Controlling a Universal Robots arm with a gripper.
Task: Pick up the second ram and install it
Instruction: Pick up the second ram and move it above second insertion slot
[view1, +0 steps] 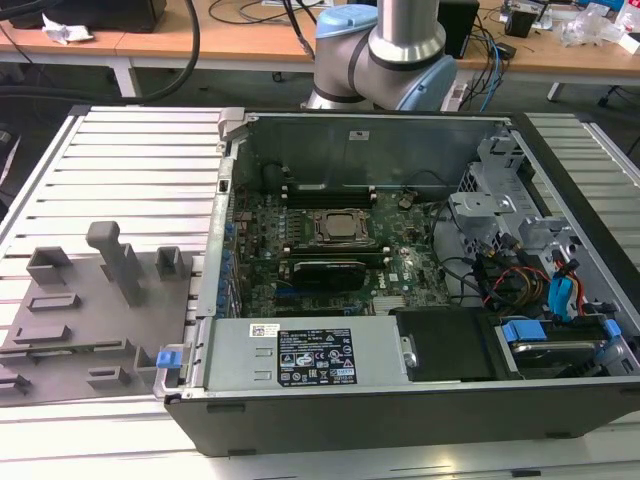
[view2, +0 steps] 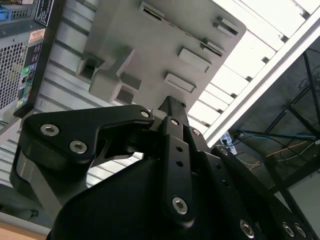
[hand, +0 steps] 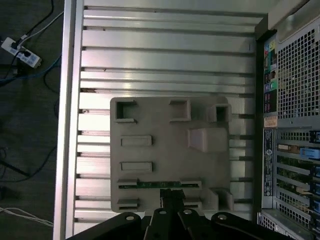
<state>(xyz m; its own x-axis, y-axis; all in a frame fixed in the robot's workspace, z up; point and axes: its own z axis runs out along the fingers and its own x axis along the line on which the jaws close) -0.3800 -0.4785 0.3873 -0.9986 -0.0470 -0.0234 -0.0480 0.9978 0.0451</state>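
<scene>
- The hand (hand: 170, 196) hangs closed and empty above the second ram (hand: 150, 184), slotted along an edge of the grey tray (hand: 165, 120).
- Descending closed, I reckon it strikes the stick.

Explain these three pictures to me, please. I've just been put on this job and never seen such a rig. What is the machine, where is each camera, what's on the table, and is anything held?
The machine is a single robot arm ending in a gripper.

The exterior view is taken from a camera off the arm. It shows a slatted metal table carrying an open computer case and, at the exterior view's left, a grey tray.

Both wrist views come from cameras riding on the arm, looking past the gripper at that tray.

In the first wrist view a thin green memory stick lies in a slot of the tray. The gripper's tip sits over its middle. Whether the stick is gripped, I cannot tell.
</scene>
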